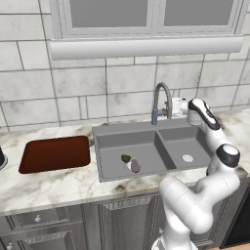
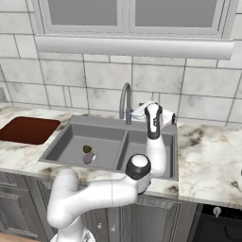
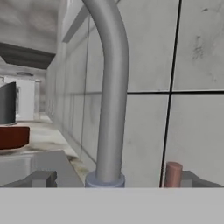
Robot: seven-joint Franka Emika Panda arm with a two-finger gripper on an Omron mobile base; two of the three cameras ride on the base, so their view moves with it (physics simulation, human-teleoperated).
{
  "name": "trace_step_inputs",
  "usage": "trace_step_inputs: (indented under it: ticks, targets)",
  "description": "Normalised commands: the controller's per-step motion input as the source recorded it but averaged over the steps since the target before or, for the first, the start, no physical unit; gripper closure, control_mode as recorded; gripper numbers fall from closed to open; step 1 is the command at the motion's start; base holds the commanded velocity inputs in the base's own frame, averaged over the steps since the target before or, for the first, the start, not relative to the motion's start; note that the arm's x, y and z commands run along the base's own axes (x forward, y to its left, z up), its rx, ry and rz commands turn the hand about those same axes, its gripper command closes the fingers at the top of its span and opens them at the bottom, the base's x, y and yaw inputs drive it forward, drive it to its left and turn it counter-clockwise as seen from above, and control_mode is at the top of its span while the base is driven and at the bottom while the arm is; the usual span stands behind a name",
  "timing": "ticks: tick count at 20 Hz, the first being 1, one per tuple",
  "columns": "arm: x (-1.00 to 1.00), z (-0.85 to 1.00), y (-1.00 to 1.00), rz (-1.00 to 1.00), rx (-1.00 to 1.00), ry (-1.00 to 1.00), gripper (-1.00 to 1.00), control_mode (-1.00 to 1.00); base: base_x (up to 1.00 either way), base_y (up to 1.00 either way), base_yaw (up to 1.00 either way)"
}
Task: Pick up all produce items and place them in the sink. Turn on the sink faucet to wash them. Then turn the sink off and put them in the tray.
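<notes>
Both produce items lie in the left basin of the grey sink: the purple eggplant and, touching it, the smaller olive-brown item. The gooseneck sink faucet rises behind the divider. My gripper is open just right of the faucet's base and points at it. In the hand view the faucet's base stands between my spread fingertips, with a reddish lever beside the right one. The reddish-brown tray sits left of the sink.
The tiled wall stands close behind the faucet, with a window ledge above. The right basin's pale drain is bare. Marble counter stretches to the right of the sink. A dark object sits at the far left edge.
</notes>
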Motion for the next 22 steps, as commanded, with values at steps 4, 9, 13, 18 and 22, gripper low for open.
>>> trace_step_inputs:
  ticks: [4, 9, 13, 18, 22]
  targets:
    - [0.00, 0.00, 0.31, -0.13, -0.02, 0.00, -1.00, -1.00, 0.00, 0.00, 0.00]
    - [0.00, -0.01, 0.31, -0.09, -0.02, 0.00, 1.00, -1.00, 0.00, 0.00, 0.00]
    - [0.02, 0.00, 0.09, -0.01, 0.00, 0.00, 1.00, -1.00, 0.00, 0.00, 0.00]
    - [0.11, 0.00, -0.07, 0.04, 0.00, 0.00, 1.00, -1.00, 0.00, 0.00, 0.00]
    - [0.03, 0.00, -0.11, 0.02, 0.00, 0.00, 1.00, -1.00, 0.00, 0.00, 0.00]
